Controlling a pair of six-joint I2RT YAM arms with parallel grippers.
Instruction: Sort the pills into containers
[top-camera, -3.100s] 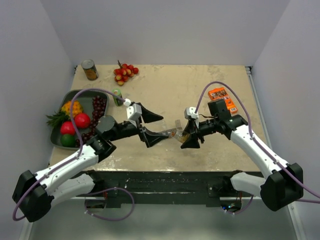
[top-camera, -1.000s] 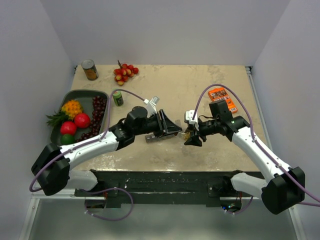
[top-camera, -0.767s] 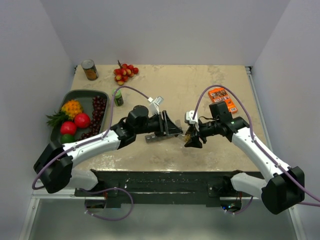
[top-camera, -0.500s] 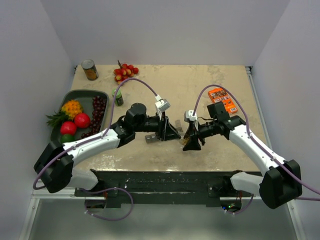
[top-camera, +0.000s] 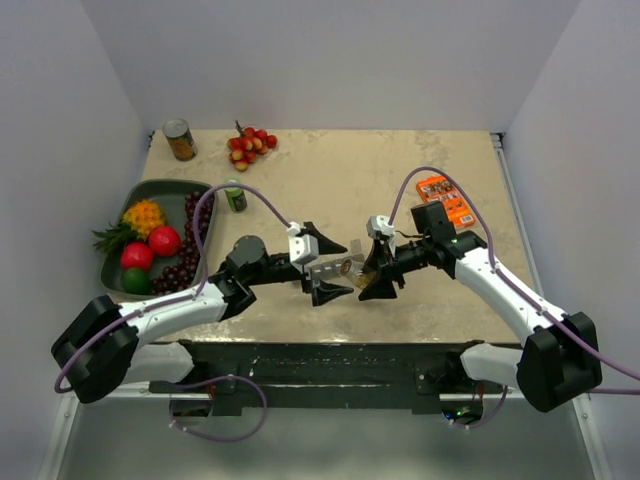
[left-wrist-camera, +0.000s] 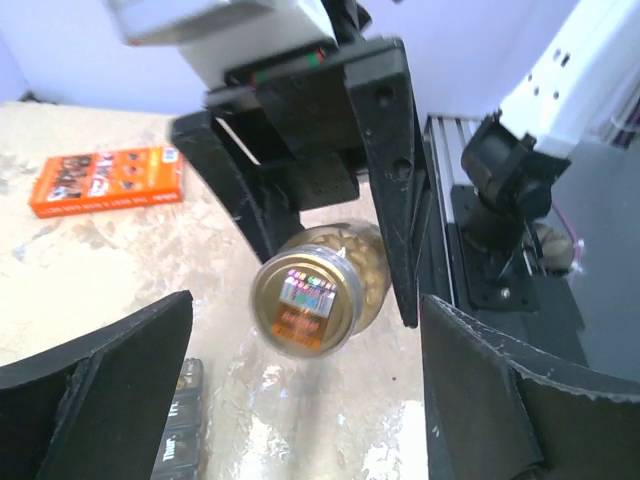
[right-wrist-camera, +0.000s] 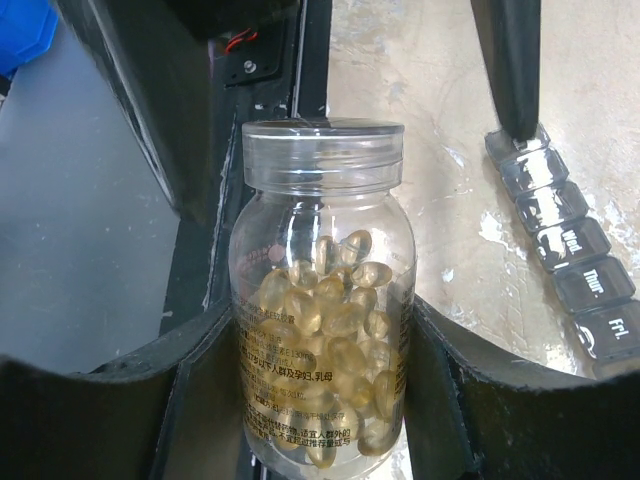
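Bottle (right-wrist-camera: 325, 160) clamped in right end effector (right-wrist-camera: 322, 340); left end effector (left-wrist-camera: 305, 310) released; wrist views alone reveal pills (right-wrist-camera: 300, 300).

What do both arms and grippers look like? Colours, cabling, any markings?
The left arm and right arm match: white links, black joints. The left gripper and right gripper each have two black wedge-shaped fingers ahead of a small white camera block. A thin mauve cable loops off each wrist. No markings readable.
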